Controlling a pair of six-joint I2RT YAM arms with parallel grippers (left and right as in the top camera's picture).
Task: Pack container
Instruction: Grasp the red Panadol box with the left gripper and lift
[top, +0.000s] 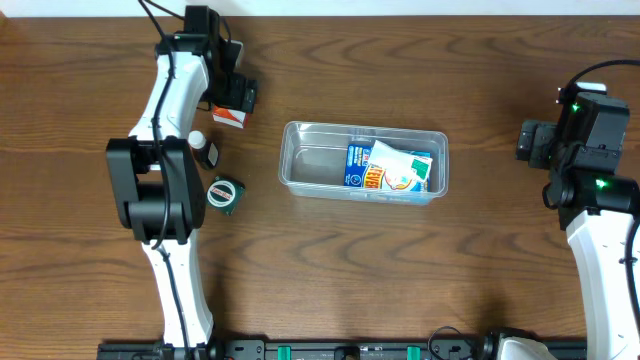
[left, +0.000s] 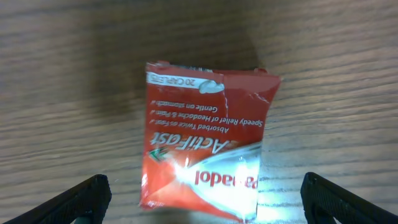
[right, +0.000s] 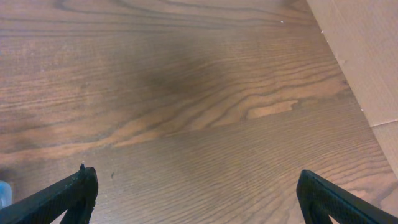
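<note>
Brown wood table (top: 400, 280) holds it all. Closest in is a round green thing (top: 225, 193), then a small bottle (top: 204, 149). The clear container (top: 310, 160) sits in the middle with blue and white packs (top: 392, 170) inside. Farther back, the left gripper (left: 208, 202) hangs over a red pack (left: 205, 149), fingers far apart. The right gripper (right: 199, 196), off to the side, is spread wide too.

Clear glossy plastic container (top: 312, 160), creased shiny red packet (left: 208, 143), matt grained wooden table (top: 400, 270).

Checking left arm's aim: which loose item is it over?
The red Panadol box, framed between its open fingers; the white-capped bottle and round green tin lie outside that view.
</note>
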